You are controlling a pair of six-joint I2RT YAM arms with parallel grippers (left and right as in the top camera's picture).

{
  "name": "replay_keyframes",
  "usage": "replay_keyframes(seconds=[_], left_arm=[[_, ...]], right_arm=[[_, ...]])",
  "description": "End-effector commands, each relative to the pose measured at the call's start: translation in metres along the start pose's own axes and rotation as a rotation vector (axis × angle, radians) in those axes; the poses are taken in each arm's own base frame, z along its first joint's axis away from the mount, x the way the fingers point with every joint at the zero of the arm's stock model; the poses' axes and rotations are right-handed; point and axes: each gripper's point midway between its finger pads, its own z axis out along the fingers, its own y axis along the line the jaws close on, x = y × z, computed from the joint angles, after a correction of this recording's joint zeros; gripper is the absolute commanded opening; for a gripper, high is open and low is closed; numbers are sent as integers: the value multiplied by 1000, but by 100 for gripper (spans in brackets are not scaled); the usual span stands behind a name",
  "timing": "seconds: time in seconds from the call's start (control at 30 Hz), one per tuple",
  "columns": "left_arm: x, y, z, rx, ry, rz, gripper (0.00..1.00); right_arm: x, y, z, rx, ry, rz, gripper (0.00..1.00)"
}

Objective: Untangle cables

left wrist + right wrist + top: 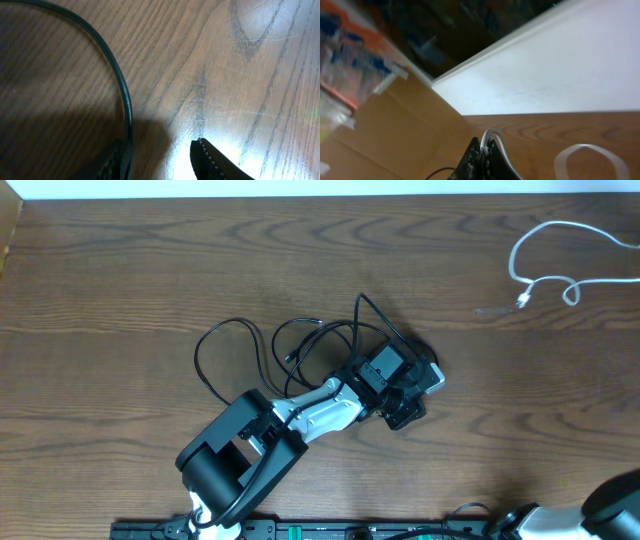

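A thin black cable [232, 330] lies in loose loops at the table's middle. My left gripper [410, 395] is low over the right end of those loops. In the left wrist view its fingers [162, 162] are apart just above the wood. The black cable [117, 75] curves down the view and runs close along the inner side of the left finger. A white cable [560, 260] lies looped at the far right, with a plug end [522, 300]. In the right wrist view my right gripper [485, 150] is shut on the white cable [492, 134], and another loop of it [585, 152] lies to the right.
The table is dark wood [120, 280]. A white wall edge [300, 188] runs along the far side. My left arm [250, 445] stretches from the front left to the middle. Part of my right arm [618, 498] shows at the front right corner.
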Motion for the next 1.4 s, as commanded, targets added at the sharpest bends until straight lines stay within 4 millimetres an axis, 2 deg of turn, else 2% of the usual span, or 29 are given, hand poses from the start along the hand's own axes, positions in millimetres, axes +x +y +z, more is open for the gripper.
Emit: replay_keyframes(seconds=[0.0,0.2,0.3,0.4,0.5,0.6,0.7,0.87,1.0,1.1,1.2,1.3,1.37], left_arm=[[8,-1,4,15,22,-26,44],[10,-1,4,15,31,-53,44],[10,-1,4,15,33,-57,44],[11,-1,4,15,36,-62,43],[14,-2,4,16,50,-68,44],[15,-2,4,16,53,-68,43],[15,-2,4,16,53,-68,43],[17,-2,4,17,62,-73,43],[25,-3,3,19,93,-86,44],[27,-3,3,20,101,-89,43],[27,-3,3,20,101,-89,43],[28,-3,3,20,105,-91,43],[30,-4,3,20,110,-93,44]], right_arm=[[-13,-18,-2,25,-82,67,2],[-44,-19,-8,94,-275,103,2],[-49,-41,-18,231,-375,172,2],[-31,-80,-38,493,-448,266,1],[1,-113,-67,850,-429,234,1],[18,-131,-87,1079,-382,166,1],[22,-143,-108,1247,-368,114,1],[9,-154,-143,1441,-460,64,1],[0,-144,-213,1803,-677,41,1],[-2,-132,-244,1976,-742,2,2],[-4,-135,-255,2023,-722,-33,1],[-8,-156,-253,1983,-621,-80,1],[-3,-172,-253,1965,-566,-71,1]])
